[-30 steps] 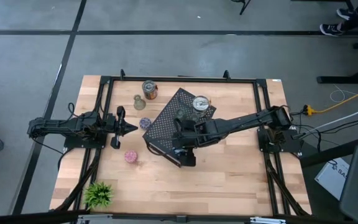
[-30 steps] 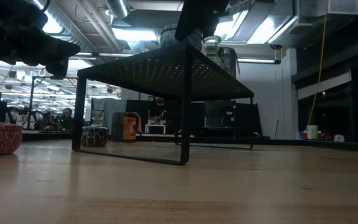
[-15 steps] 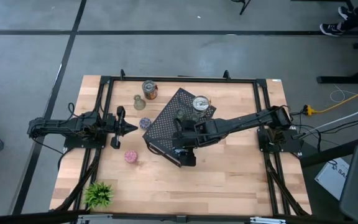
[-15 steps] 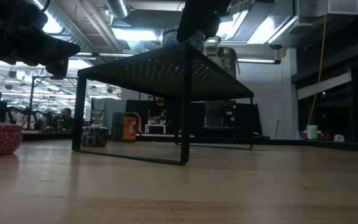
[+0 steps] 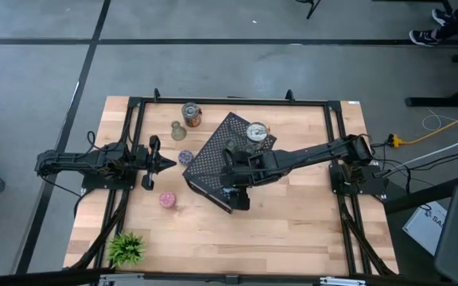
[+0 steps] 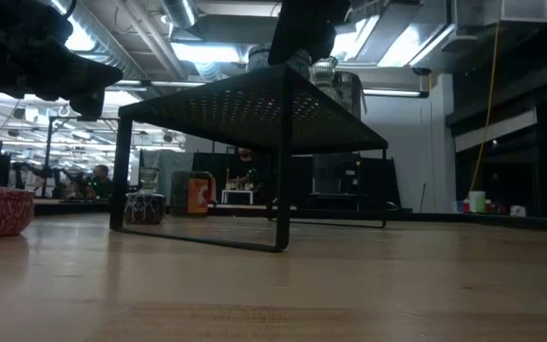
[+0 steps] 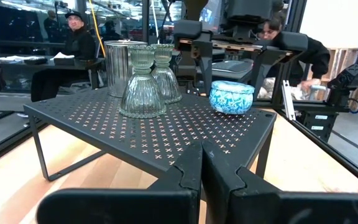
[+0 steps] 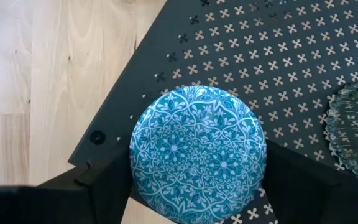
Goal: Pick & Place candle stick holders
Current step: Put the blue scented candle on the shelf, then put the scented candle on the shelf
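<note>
Two fingers of the right gripper point(image 8: 194, 186) stand wide apart on either side of the blue patterned candle holder point(image 8: 197, 152), which sits on the black perforated shelf point(image 8: 291, 74) close to its corner edge; whether the pads press it cannot be told. Bare wooden table point(image 5: 293, 222) lies open beyond that edge. Just beside the blue holder stands a green glass holder point(image 7: 143, 84), a second glass one point(image 7: 165, 74) and a silver can-like holder point(image 7: 120, 67) farther along the shelf. The left gripper point(image 5: 168, 164), pinched shut and empty, waits off the shelf's left side near a pink holder point(image 5: 167, 199) on the table.
</note>
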`<act>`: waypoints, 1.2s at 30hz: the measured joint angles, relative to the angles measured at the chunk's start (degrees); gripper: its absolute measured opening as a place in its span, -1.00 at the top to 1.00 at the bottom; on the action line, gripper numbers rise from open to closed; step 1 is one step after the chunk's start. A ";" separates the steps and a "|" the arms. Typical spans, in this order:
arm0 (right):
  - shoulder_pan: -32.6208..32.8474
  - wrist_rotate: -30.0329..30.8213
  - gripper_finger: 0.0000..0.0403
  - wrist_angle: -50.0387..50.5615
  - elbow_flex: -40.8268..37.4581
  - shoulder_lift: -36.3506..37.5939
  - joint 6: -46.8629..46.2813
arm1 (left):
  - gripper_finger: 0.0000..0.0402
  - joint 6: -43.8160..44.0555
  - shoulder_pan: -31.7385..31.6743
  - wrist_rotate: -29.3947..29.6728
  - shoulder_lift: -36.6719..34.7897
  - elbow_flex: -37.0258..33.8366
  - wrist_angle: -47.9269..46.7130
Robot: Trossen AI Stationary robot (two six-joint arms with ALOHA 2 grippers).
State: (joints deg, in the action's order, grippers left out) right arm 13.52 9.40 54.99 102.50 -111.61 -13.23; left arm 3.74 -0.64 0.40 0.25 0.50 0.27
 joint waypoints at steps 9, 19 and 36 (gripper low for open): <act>-0.02 0.04 -0.59 -0.12 -0.02 0.00 0.00 | 0.99 -0.01 0.01 0.00 0.00 -0.01 0.00; -0.09 0.05 -0.75 -0.55 -0.02 0.08 0.09 | 0.99 -0.01 0.01 0.00 0.00 0.00 0.00; 0.22 0.06 -0.77 -1.37 -0.07 5.72 -1.06 | 0.99 -0.01 0.02 0.00 0.00 0.01 0.00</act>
State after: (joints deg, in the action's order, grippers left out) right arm 13.74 9.45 53.63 102.43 -105.89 -14.29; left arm 3.73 -0.62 0.40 0.25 0.51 0.27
